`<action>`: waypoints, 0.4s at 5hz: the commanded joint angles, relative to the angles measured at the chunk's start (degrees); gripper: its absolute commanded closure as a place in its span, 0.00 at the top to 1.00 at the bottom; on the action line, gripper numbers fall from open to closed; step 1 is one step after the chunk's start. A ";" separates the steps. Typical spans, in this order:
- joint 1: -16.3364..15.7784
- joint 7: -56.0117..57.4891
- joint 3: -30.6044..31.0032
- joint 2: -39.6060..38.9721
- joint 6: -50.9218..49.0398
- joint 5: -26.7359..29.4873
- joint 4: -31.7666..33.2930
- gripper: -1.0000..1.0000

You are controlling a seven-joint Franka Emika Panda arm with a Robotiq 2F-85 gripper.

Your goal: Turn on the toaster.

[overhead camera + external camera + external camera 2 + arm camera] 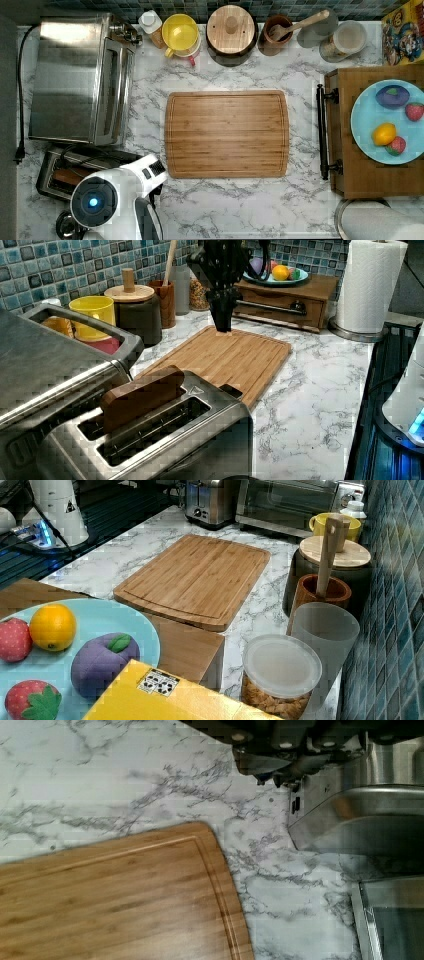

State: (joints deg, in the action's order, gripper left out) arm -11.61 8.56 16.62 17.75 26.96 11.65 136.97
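Note:
The toaster (pixel 56 172) is a small steel box at the top view's lower left, with a brown slice (pixel 142 395) standing in one of its two slots. Its black lever (pixel 231 389) sits on the end facing the cutting board. My white arm (pixel 115 192) covers that end in the top view. In the left view my black gripper (pixel 222 325) hangs pointing down, above and beyond the toaster's (pixel 200 415) lever end, shut and holding nothing. The wrist view has the gripper (pixel 272 775) close to the toaster (pixel 350 820), clear of it.
A large toaster oven (pixel 75 75) stands right beside the toaster. A bamboo cutting board (pixel 226 134) lies mid-counter. A yellow mug (pixel 180 32), a wood-lidded canister (pixel 231 30) and jars line the tiled wall. A wooden box with a fruit plate (pixel 365 117) on top and a paper towel roll (pixel 367 285) stand farther off.

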 commanded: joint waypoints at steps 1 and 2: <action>-4.40 4.31 1.60 3.84 4.20 5.54 7.22 0.00; -5.94 5.20 0.91 4.99 3.92 6.60 8.28 0.00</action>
State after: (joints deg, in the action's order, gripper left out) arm -15.25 11.48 16.91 19.50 28.42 15.14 144.25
